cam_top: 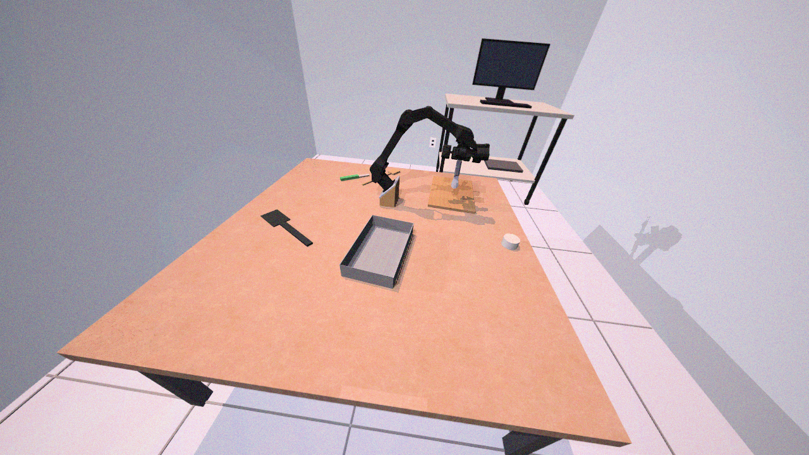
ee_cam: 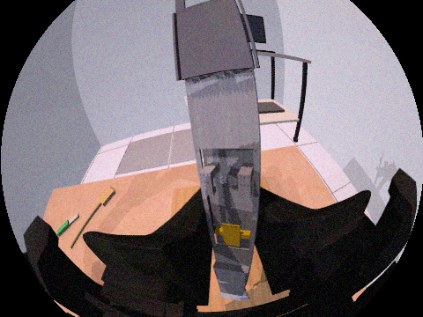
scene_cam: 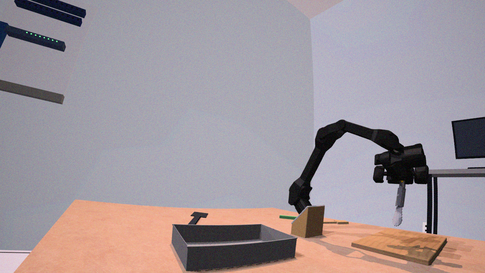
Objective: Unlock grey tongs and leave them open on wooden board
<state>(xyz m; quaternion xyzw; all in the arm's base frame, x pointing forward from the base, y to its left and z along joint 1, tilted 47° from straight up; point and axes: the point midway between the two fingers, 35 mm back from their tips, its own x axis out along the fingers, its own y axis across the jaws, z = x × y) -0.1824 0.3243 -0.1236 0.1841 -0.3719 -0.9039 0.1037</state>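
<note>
Gripper (scene_cam: 401,182): black, blocky, parallel fingers pinching the grey tongs (scene_cam: 399,204) near their hinge end. Tongs: brushed grey metal, two flat tapering arms lying close together, pale scalloped tips pointing down; a small yellow piece shows between the arms in the wrist view (ee_cam: 233,234). They hang in the air, clear of every surface. Below the tips, not touching: wooden board (scene_cam: 400,244), flat rectangle of patchwork grain, square edges, lying near the table's far corner. Away from the gripper, toward the table's middle: roasting tin (scene_cam: 233,245), dark grey, thin upright walls, shallow and open-topped. Between tin and board: a tan wedge block (scene_cam: 308,221) with a sloped grey face, in front of the arm's base. Beyond that block: a green marker (cam_top: 354,177). Table (cam_top: 282,316): matt orange-brown surface; open air surrounds the hanging tongs on all sides.
</note>
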